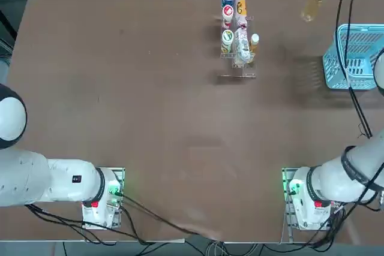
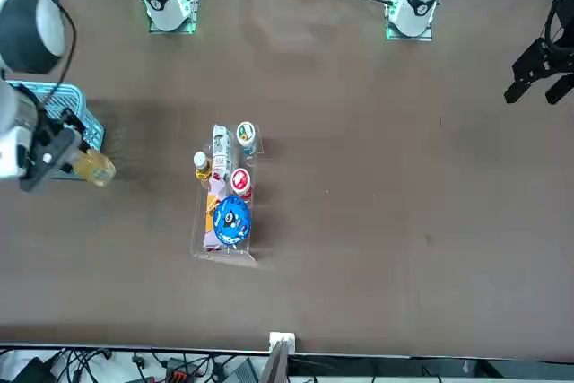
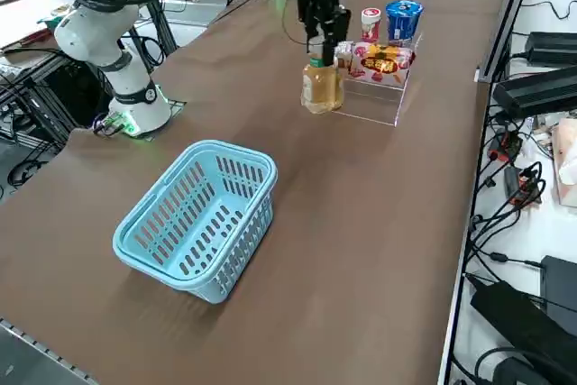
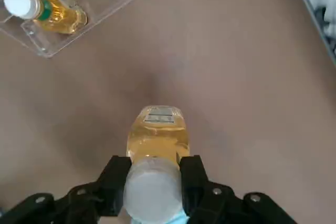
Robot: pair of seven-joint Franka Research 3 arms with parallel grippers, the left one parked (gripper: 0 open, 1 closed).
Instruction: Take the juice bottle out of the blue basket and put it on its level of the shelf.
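My right gripper [image 3: 317, 38] is shut on the white cap of the juice bottle [image 3: 320, 86], a slim clear bottle of amber liquid. It hangs upright in the air, clear of the table, between the blue basket [image 3: 194, 218] and the shelf [image 3: 374, 105]. In the wrist view the fingers [image 4: 116, 179] clamp the cap, and the juice bottle [image 4: 157, 135] points down at bare table. The top view shows the juice bottle [image 1: 310, 9] beyond the blue basket [image 1: 357, 58] and right of the shelf [image 1: 237, 75]. From the front, my gripper [image 2: 65, 157] holds the juice bottle [image 2: 94, 168] beside the blue basket [image 2: 67, 109].
The shelf [image 2: 224, 253] carries a blue can [image 2: 231, 220], a red-capped bottle [image 2: 240, 181], a green-capped bottle [image 2: 246, 136], snack packets and another small amber bottle [image 4: 52, 14] on a low step. The basket looks empty. Cables run along the table's far edge.
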